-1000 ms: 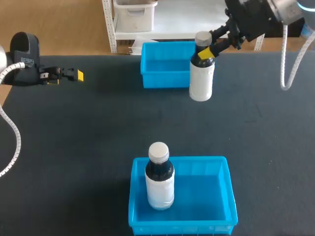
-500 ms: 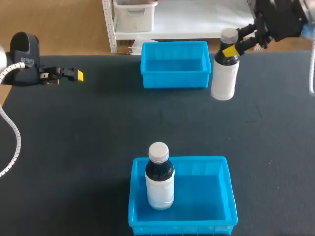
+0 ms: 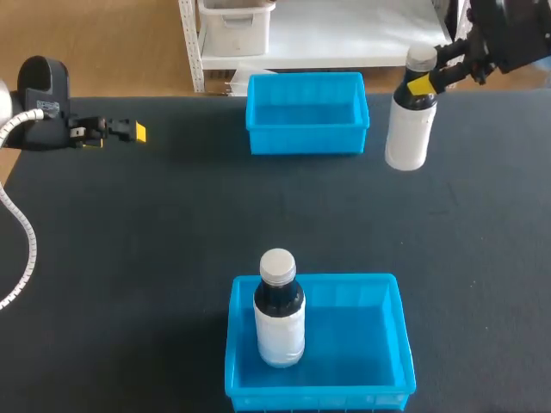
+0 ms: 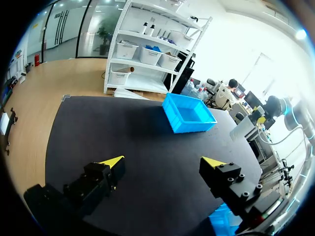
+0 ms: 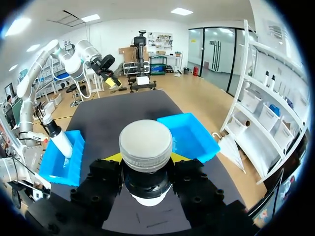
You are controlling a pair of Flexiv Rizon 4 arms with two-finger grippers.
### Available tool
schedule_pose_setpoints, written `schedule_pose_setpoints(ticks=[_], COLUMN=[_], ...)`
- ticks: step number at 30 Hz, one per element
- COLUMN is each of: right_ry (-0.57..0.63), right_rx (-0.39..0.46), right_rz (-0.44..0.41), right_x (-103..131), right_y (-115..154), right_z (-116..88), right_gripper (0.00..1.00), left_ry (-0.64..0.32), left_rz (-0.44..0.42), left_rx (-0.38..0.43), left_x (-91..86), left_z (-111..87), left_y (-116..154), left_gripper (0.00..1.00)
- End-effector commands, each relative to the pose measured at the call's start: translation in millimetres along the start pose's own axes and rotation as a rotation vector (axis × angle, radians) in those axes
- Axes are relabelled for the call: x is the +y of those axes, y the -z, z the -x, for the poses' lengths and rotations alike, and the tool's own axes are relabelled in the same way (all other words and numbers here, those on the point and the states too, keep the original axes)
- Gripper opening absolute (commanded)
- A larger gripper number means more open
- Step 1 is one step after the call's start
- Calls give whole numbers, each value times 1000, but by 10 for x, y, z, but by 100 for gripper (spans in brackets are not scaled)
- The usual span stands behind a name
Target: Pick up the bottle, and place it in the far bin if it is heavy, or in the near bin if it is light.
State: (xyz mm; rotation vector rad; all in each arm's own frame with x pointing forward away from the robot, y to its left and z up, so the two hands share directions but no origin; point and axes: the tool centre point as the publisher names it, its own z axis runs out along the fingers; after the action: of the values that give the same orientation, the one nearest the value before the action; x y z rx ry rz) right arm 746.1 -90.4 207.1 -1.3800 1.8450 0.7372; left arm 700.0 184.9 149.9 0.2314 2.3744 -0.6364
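Note:
A white bottle [image 3: 408,138] with a dark shoulder and grey cap hangs in the air to the right of the far blue bin [image 3: 306,144]. My right gripper [image 3: 422,84] is shut on its neck. In the right wrist view the cap [image 5: 145,142] stands between the fingers of that gripper [image 5: 145,160]. The near blue bin [image 3: 366,340] holds a second, similar bottle [image 3: 278,314] standing upright at its left side. My left gripper [image 3: 129,132] is open at the table's far left, with nothing in it; its own view shows the left gripper [image 4: 162,162] over bare table.
The dark table [image 3: 155,241] lies between the two bins. The far bin [image 4: 189,114] shows ahead of my left gripper. From the right wrist, the far bin [image 5: 189,135] and near bin [image 5: 61,160] both lie beyond the held bottle.
My right arm has carried the bottle to the right, from over the far bin's right edge to well beside it. The left arm has not moved.

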Motion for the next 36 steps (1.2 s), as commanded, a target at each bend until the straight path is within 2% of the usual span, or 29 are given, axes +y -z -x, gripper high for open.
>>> schedule_pose_setpoints(ticks=[1, 12, 21, 29, 36], right_ry=[5, 75, 73, 147, 196], right_rx=[4, 53, 15, -1, -7], right_rz=[2, 2, 30, 79, 126], right_x=[-99, -578, -984, -1185, -1266], right_y=[30, 22, -7, -299, -623], right_z=[52, 207, 415, 733, 964], right_gripper=[0, 0, 0, 0, 0], left_ry=[0, 0, 0, 0, 0], left_rz=[0, 0, 0, 0, 0], left_rx=[0, 0, 0, 0, 0], left_x=[0, 0, 0, 0, 0], left_z=[0, 0, 0, 0, 0], left_y=[0, 0, 0, 0, 0], left_gripper=[100, 100, 100, 100, 100])
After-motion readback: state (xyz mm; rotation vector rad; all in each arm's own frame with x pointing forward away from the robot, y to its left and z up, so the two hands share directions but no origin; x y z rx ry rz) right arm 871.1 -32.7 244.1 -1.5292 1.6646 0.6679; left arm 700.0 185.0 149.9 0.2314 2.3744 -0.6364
